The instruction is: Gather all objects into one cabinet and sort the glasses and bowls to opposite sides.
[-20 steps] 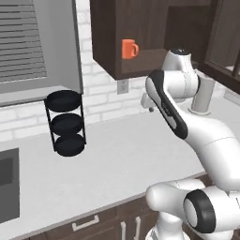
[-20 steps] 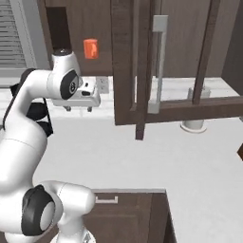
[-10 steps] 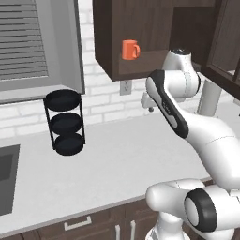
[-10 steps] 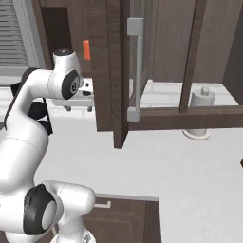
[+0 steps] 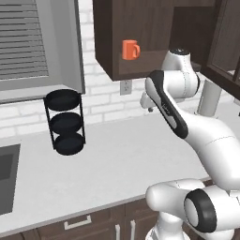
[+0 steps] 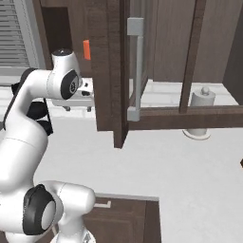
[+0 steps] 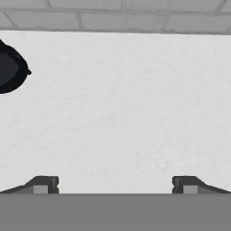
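Above counter, dark wood wall cabinet [image 5: 140,33] hangs on brick wall, open front, glass-paned door [image 6: 163,61] swung out toward robot. White counter [image 5: 108,164] spreads below. Black three-tier rack [image 5: 65,122] stands on counter near window, well left of arm. Paper towel roll [image 6: 199,111] stands on counter at right. Gripper [image 7: 115,185] points down over bare counter, fingers spread wide, holding nothing. Orange mug [image 5: 130,49] sits inside cabinet, on shelf floor near left wall.
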